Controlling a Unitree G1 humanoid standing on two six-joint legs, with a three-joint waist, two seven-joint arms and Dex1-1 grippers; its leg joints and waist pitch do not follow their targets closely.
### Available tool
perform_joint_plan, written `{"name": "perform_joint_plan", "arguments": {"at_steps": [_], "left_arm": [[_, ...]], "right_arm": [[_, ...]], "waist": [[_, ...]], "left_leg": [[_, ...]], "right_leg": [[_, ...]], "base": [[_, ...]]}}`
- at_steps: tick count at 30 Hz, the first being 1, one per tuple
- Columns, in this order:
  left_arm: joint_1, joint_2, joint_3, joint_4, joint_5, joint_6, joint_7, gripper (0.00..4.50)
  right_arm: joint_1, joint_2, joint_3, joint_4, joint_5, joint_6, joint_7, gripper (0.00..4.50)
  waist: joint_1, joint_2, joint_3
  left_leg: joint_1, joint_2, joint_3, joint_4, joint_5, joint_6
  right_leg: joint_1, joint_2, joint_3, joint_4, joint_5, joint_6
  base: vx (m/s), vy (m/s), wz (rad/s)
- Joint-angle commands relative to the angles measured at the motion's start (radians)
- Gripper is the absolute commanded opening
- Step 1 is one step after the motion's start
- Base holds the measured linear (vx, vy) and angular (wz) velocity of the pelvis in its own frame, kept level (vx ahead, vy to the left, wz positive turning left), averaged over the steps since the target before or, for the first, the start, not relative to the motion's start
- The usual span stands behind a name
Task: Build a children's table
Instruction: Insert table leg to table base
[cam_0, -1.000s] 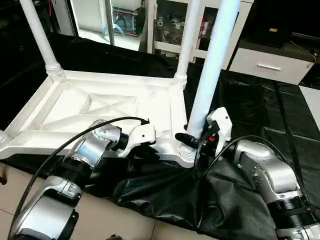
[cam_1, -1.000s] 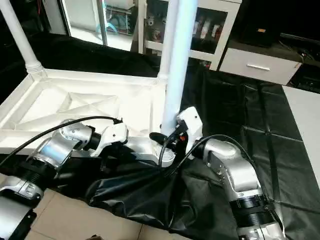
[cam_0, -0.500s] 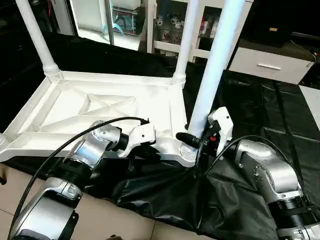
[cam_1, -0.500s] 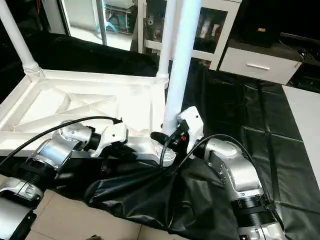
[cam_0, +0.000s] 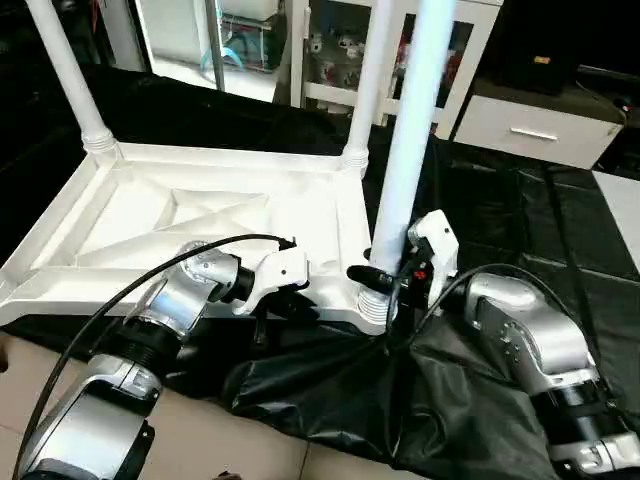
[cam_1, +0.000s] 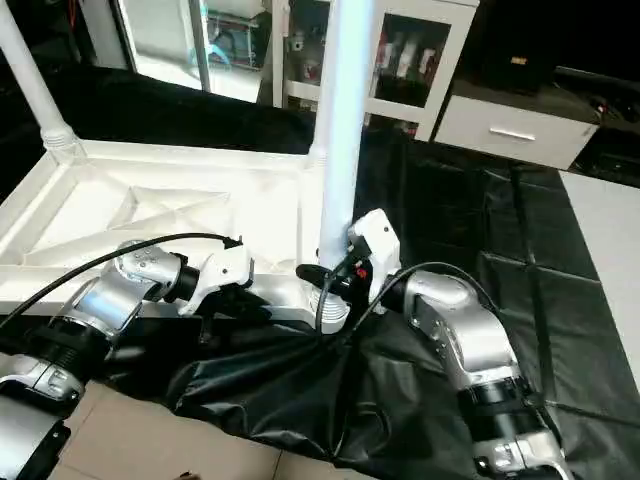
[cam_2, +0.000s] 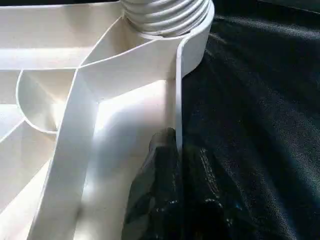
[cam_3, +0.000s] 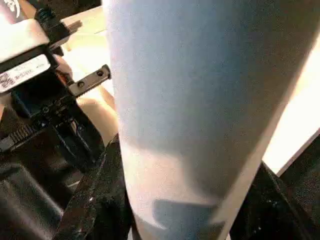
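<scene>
The left gripper (cam_0: 300, 298) is pinching the near rim of the upturned tabletop (cam_0: 200, 215) lying on the black cloth (cam_0: 500, 220); the right gripper (cam_0: 385, 283) is clasping the near-right leg (cam_0: 405, 170) just above its socket.

Head eyes overlook tabletop (cam_0: 200, 215); wrist cameras sit close.
</scene>
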Motion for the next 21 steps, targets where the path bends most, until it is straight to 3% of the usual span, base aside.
{"name": "perform_joint_plan", "arguments": {"at_steps": [1, 7, 13, 15, 21], "left_arm": [[0.027, -0.011, -0.022, 0.008, -0.004, 0.002, -0.001, 0.0], [0.029, -0.008, -0.019, 0.007, -0.005, 0.004, 0.001, 0.0], [0.028, -0.008, -0.018, 0.012, -0.005, 0.001, 0.003, 0.0], [0.025, -0.008, -0.016, 0.011, -0.007, 0.002, 0.006, 0.0], [0.025, -0.006, -0.014, 0.01, -0.008, 0.002, 0.01, 0.0]], "right_arm": [[0.004, 0.007, -0.027, 0.053, 0.013, 0.021, -0.022, 1.86], [0.042, 0.013, -0.1, 0.099, 0.048, 0.006, -0.043, 1.86], [0.089, 0.024, -0.125, 0.092, 0.059, -0.04, -0.042, 1.86], [0.141, 0.041, -0.135, 0.067, 0.065, -0.093, -0.048, 1.86], [0.217, 0.057, -0.12, 0.019, 0.054, -0.164, -0.049, 1.86]], "waist": [[0.005, -0.001, -0.056], [0.004, 0.0, -0.055], [0.003, 0.002, -0.054], [0.005, 0.003, -0.053], [0.011, 0.002, -0.052]], "left_leg": [[0.009, 0.032, -0.017, -0.08, -0.287, -0.001], [0.009, 0.032, -0.017, -0.081, -0.29, 0.002], [0.01, 0.033, -0.017, -0.084, -0.301, 0.0], [0.01, 0.033, -0.018, -0.086, -0.302, 0.002], [0.012, 0.033, -0.016, -0.087, -0.3, 0.012]], "right_leg": [[0.036, -0.06, 0.046, -0.088, -0.29, -0.185], [0.036, -0.059, 0.046, -0.088, -0.287, -0.186], [0.037, -0.059, 0.045, -0.091, -0.29, -0.183], [0.037, -0.06, 0.045, -0.092, -0.28, -0.182], [0.036, -0.06, 0.046, -0.096, -0.288, -0.175]], "base": [[0.0, 0.0, 0.0], [0.0, 0.0, 0.0], [0.0, 0.0, 0.0], [0.0, 0.0, 0.0], [0.0, 0.0, 0.0]]}}
